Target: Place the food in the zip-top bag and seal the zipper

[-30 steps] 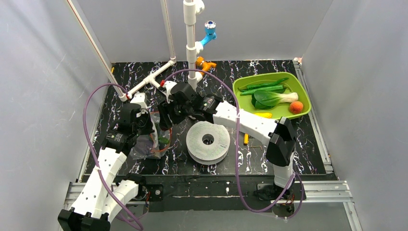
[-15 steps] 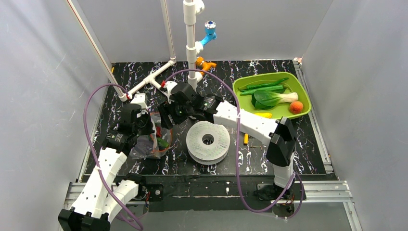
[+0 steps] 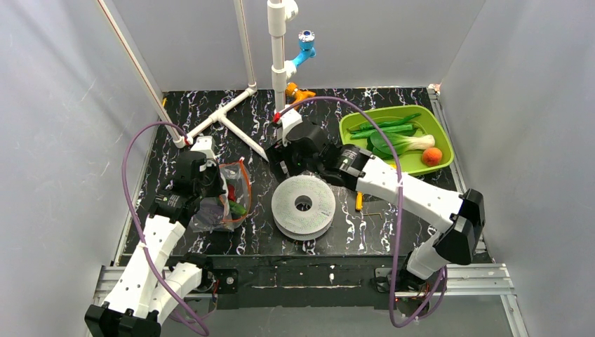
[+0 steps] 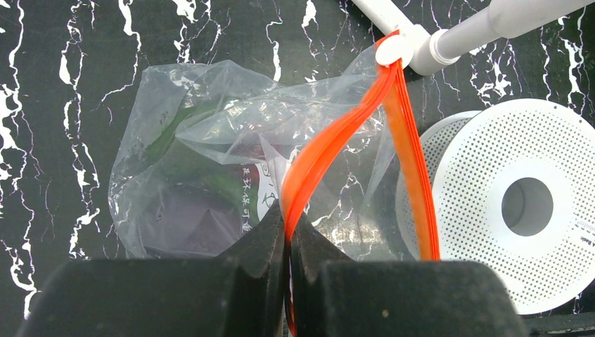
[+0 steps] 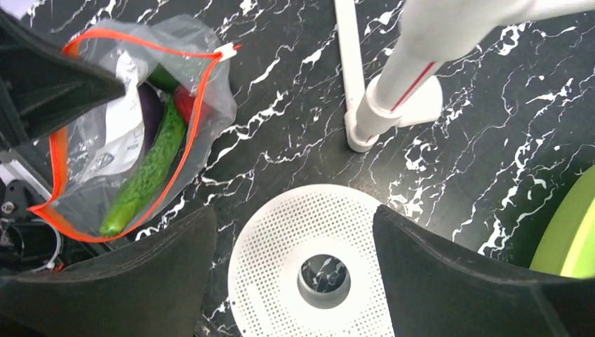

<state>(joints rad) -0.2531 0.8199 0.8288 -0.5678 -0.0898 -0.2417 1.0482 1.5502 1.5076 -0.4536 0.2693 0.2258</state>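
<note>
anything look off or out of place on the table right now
Nothing is spilled or damaged. Two non-food things lie amid the work: a white perforated round spool flat mid-table, and a small orange-handled screwdriver just right of it.

Zipper (image 4: 337, 133) end hidden between fingers (image 4: 265, 242)

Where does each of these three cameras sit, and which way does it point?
Top external: above and behind the arms, looking down on the table; both arms show.
Left wrist: on the left arm, looking down past the left gripper, shut on the zipper of the zip-top bag.
Right wrist: on the right arm, looking down between the fingers of the open right gripper.
Shared: both wrist views show the bag and the white disc.
</note>
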